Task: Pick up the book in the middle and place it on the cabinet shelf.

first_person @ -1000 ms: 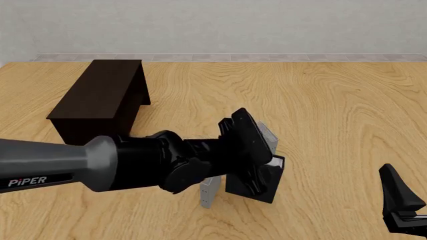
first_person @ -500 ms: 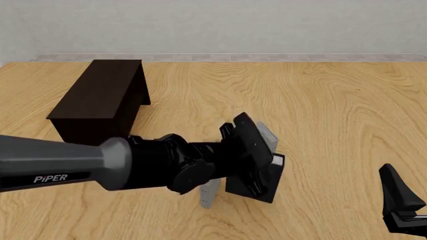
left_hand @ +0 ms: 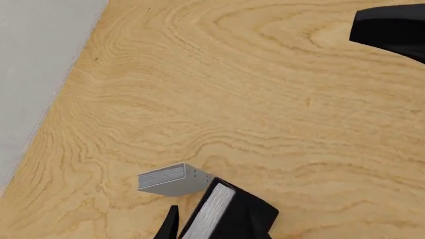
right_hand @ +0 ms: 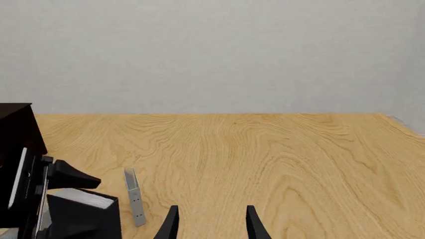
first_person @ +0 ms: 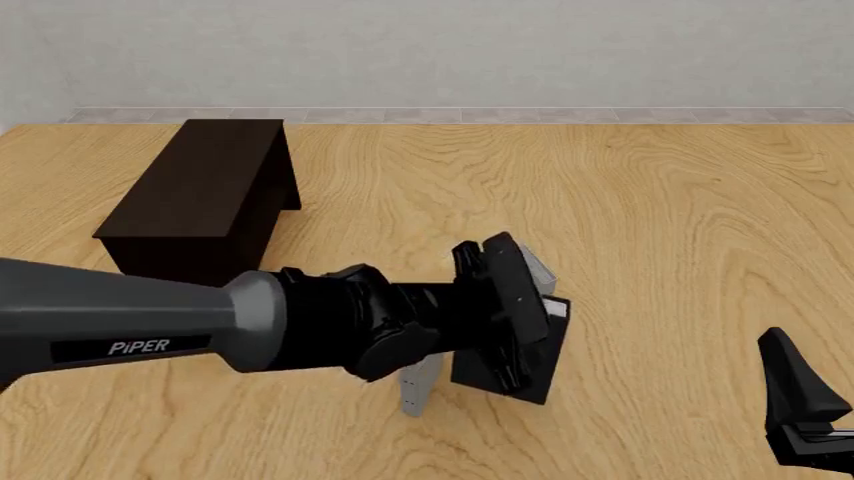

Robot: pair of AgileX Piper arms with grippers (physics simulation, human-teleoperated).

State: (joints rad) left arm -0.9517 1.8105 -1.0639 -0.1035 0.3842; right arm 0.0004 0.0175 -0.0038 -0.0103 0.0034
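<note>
1. Front view, lower middle of the frame: the left gripper (first_person: pixel 514 315) is right at the book (first_person: pixel 550 352), the thick dark one standing upright with its white page edge showing at the top. The gripper's bulk covers most of it, so I honestly can't tell how wide the fingers are or whether they've actually clamped it.
2. Two thin grey books flank it: one behind, peeking out at the upper right of the gripper (first_person: pixel 538 270), and one in front, standing upright just below the arm (first_person: pixel 418 388). In the left wrist view the rear grey book (left_hand: pixel 171 179) sits right against the dark book's (left_hand: pixel 229 214) corner, touching or very nearly.
3. Room to move: bare wood table (first_person: pixel 667 220) all over the right half and the far side, up to the wall edge at the top of the frame.
4. The cabinet (first_person: pixel 200 195) sits in the upper left, well apart from the books. Its shelf opening faces right; too dark to see what's inside.
5. The right gripper (right_hand: pixel 210 224) is parked in the lower right corner of the front view, fingers spread apart, holding nothing.
</note>
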